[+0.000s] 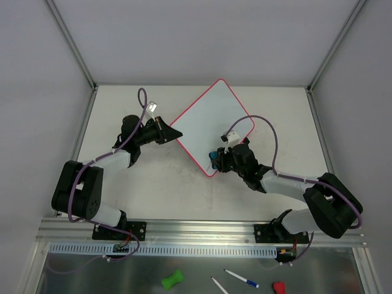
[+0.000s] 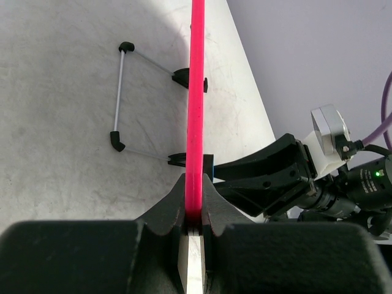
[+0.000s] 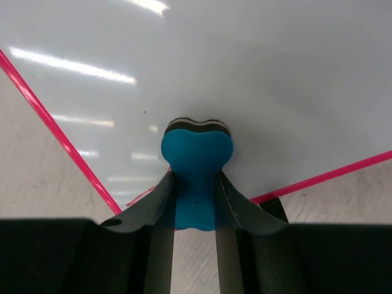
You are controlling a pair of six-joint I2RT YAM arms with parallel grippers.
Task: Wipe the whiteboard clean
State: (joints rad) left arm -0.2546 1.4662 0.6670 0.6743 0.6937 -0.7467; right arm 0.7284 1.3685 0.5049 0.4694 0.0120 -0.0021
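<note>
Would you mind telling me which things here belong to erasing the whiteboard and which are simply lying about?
In use: the whiteboard, its rim clamped by the left gripper; the blue eraser, held against it by the right gripper.
Lying about, below the arm bases: a green object, a blue-tipped pen, a second pen, a red object.

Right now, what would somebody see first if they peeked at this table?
The big whiteboard with its bright pink rim, turned like a diamond in the middle of the table. The left gripper pinches its pink edge on one side. The right gripper presses a blue eraser against the white surface near the board's closest corner.
</note>
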